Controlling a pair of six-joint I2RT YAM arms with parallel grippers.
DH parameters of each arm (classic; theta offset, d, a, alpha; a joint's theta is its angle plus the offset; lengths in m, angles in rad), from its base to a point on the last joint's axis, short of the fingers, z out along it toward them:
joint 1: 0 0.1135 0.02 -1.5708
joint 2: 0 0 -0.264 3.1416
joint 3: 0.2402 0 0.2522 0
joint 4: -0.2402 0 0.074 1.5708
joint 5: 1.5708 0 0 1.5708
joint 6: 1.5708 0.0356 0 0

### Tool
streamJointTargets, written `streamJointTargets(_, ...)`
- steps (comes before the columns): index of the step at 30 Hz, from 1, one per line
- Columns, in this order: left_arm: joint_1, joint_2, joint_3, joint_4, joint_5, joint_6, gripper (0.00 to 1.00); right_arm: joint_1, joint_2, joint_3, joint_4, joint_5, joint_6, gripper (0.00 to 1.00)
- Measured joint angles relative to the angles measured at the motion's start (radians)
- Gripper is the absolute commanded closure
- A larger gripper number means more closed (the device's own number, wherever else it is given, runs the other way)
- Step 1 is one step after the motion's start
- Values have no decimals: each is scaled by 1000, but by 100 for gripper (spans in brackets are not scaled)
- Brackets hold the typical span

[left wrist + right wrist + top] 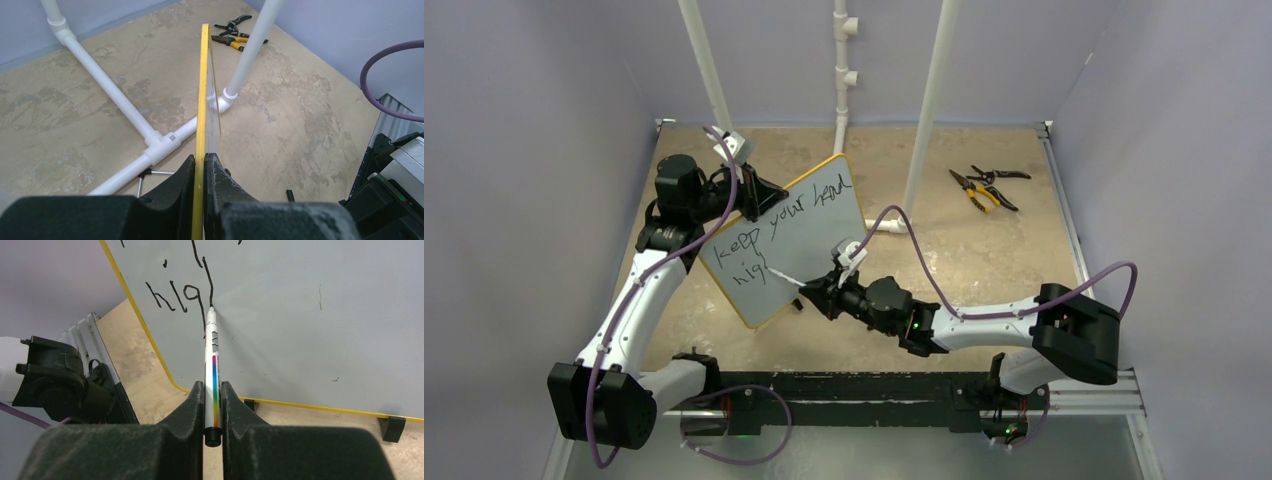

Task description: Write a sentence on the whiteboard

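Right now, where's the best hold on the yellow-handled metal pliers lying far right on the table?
The yellow-handled metal pliers lie flat on the tan mottled table, so come straight down and pinch across both yellow handles, about midway. A black-handled tool lies against them on the far side; I'd favour the near side, away from it.

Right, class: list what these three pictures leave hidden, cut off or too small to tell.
- Left wrist view: the whiteboard is edge-on, so its writing is hidden.
- Right wrist view: the sentence runs off the top edge; only its second line shows.
- Top view: whether the marker tip touches is too small to tell.
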Motion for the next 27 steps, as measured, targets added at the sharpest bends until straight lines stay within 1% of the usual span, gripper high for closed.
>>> streamJointTargets(27,0,0,0,0,0,0,100,1,0,0,29,25,13,100)
